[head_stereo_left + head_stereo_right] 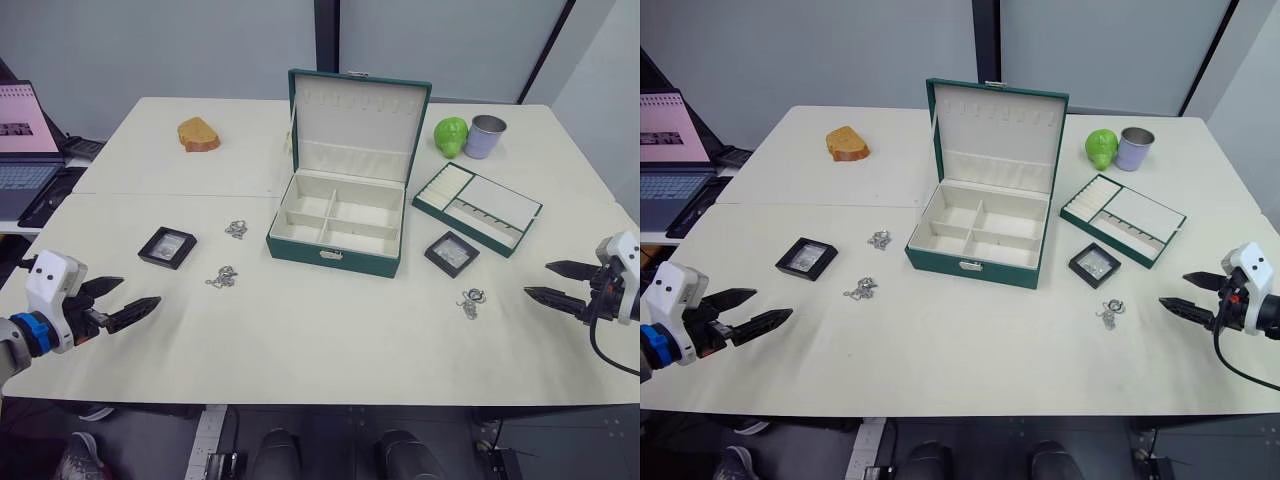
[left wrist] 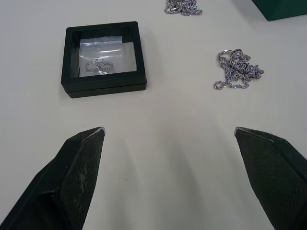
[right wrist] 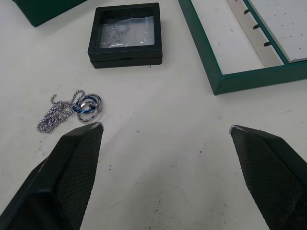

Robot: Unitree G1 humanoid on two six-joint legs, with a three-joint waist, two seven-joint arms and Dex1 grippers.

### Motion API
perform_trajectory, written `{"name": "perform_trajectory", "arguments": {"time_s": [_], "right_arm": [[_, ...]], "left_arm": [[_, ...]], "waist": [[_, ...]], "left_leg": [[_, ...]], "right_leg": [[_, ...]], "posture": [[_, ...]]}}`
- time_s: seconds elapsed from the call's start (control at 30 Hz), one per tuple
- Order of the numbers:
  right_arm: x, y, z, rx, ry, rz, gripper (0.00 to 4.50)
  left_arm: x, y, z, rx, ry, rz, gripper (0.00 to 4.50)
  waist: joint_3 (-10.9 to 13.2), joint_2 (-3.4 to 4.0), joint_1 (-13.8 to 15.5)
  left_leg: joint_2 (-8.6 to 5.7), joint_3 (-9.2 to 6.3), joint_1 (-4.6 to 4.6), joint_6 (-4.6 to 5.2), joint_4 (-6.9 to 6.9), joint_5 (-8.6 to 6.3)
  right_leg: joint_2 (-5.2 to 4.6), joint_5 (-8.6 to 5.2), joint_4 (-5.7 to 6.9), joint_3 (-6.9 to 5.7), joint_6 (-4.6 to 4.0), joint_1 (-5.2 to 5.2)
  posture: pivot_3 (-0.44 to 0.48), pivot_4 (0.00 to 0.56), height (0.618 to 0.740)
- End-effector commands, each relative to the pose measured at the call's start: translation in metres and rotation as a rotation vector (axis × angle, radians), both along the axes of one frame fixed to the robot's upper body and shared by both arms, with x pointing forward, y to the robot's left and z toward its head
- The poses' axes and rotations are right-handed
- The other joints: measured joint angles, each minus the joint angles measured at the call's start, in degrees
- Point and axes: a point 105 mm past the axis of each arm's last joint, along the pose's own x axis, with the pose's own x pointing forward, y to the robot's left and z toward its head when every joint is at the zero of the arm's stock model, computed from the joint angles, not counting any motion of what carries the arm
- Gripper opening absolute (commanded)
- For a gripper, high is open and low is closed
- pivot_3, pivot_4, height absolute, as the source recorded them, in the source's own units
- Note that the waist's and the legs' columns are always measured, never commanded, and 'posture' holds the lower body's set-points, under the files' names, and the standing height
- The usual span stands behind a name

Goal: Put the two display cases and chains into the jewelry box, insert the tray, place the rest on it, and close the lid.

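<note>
The green jewelry box (image 1: pixel 338 252) stands mid-table with its lid (image 1: pixel 358 125) upright, cream compartments showing. One display case (image 1: pixel 167 247) lies left of it, another display case (image 1: pixel 452 253) to its right. Two chains (image 1: pixel 236 229) (image 1: pixel 222 277) rest between the left case and the box. The tray (image 1: pixel 478 208) sits right of the box. A silvery heap with rings, the rest (image 1: pixel 470 301), lies in front of the right case. My left gripper (image 1: pixel 127 300) is open near the table's front left, short of the left case. My right gripper (image 1: pixel 560 281) is open at the front right, beside the heap.
A green apple-like object (image 1: pixel 451 136) and a grey cup (image 1: pixel 485 136) stand at the back right. A piece of bread (image 1: pixel 198 134) lies at the back left. A laptop (image 1: pixel 25 150) sits off the table's left side.
</note>
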Motion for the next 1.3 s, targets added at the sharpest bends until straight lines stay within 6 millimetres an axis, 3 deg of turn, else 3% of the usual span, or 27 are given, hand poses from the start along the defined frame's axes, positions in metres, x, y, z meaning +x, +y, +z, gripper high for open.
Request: {"name": "perform_trajectory", "arguments": {"time_s": [0.03,0.2,0.3,0.4,0.53,0.6,0.73,0.87,1.07,1.13,1.3], "right_arm": [[0.000,0.001,0.014,-0.006,-0.040,0.017,4.48],[0.000,0.006,0.017,0.018,-0.043,0.033,4.48],[0.000,0.019,0.028,0.092,-0.059,0.061,4.48],[0.006,0.039,0.043,0.147,-0.110,0.093,4.48],[0.024,0.064,0.048,0.139,-0.193,0.093,4.31],[0.040,0.075,0.048,0.110,-0.250,0.063,3.89],[0.065,0.095,0.042,0.094,-0.291,0.003,2.57],[0.079,0.129,0.022,0.059,-0.294,0.035,1.63],[0.092,0.154,0.010,0.047,-0.296,0.045,0.27],[0.098,0.159,0.008,0.039,-0.300,0.042,0.03],[0.112,0.173,0.010,0.031,-0.311,0.029,0.03]], "left_arm": [[0.001,0.003,0.009,0.016,-0.035,0.004,4.50],[0.001,0.003,0.010,0.016,-0.038,0.007,4.50],[0.006,-0.003,0.025,-0.028,-0.087,0.008,4.50],[0.019,-0.014,0.043,-0.070,-0.153,-0.008,4.50],[0.045,-0.035,0.053,-0.063,-0.228,-0.044,4.50],[0.058,-0.053,0.056,-0.094,-0.258,-0.082,4.12],[0.081,-0.077,0.044,-0.076,-0.254,-0.134,3.03],[0.097,-0.101,0.031,-0.055,-0.234,-0.199,1.81],[0.118,-0.120,0.019,-0.049,-0.245,-0.222,0.00],[0.127,-0.126,0.019,-0.060,-0.265,-0.212,0.00],[0.145,-0.136,0.015,-0.052,-0.297,-0.177,0.00]], "waist": [[0.0,0.00,0.0],[0.0,0.00,0.0],[0.0,0.00,0.0],[0.0,-0.01,0.1],[0.0,-0.01,0.1],[0.0,-0.01,0.0],[0.0,-0.01,-0.1],[0.0,-0.02,-0.5],[0.0,-0.02,-0.8],[0.0,-0.02,-1.0],[0.0,-0.02,-1.6]], "left_leg": [[0.00,0.00,0.00,0.00,0.00,0.00],[0.00,0.00,0.00,0.00,0.00,0.00],[0.00,0.00,0.00,0.00,0.00,0.00],[0.00,-0.03,-0.02,0.00,0.03,0.00],[-0.01,-0.06,0.00,-0.01,0.09,0.00],[-0.01,-0.07,0.00,-0.01,0.11,0.00],[-0.02,-0.06,-0.12,-0.01,0.15,0.01],[0.00,-0.05,-0.17,-0.01,0.19,0.01],[-0.01,-0.06,-0.19,-0.01,0.24,0.01],[0.00,-0.08,-0.19,-0.01,0.26,0.02],[0.00,-0.11,-0.20,-0.01,0.27,0.02]], "right_leg": [[0.00,0.00,0.00,0.00,0.00,0.00],[0.00,0.00,0.00,0.00,0.00,0.00],[0.00,0.00,0.03,0.00,0.00,-0.01],[0.00,0.00,0.11,-0.03,0.00,0.00],[0.01,0.00,0.19,-0.04,0.00,0.01],[0.02,0.00,0.20,-0.03,0.00,0.00],[0.02,0.00,0.31,-0.03,0.00,-0.16],[0.04,0.00,0.37,-0.05,0.00,-0.32],[0.04,0.00,0.42,-0.07,0.00,-0.35],[0.04,0.00,0.44,-0.10,0.00,-0.36],[0.04,0.00,0.46,-0.14,0.00,-0.36]], "posture": [[0.000,0.150,0.740],[0.000,0.150,0.740],[0.000,0.150,0.740],[0.000,0.150,0.740],[0.000,0.150,0.740],[0.000,0.150,0.740],[0.000,0.150,0.740],[0.000,0.150,0.740],[0.000,0.150,0.740],[0.000,0.150,0.740],[0.000,0.150,0.740]]}}
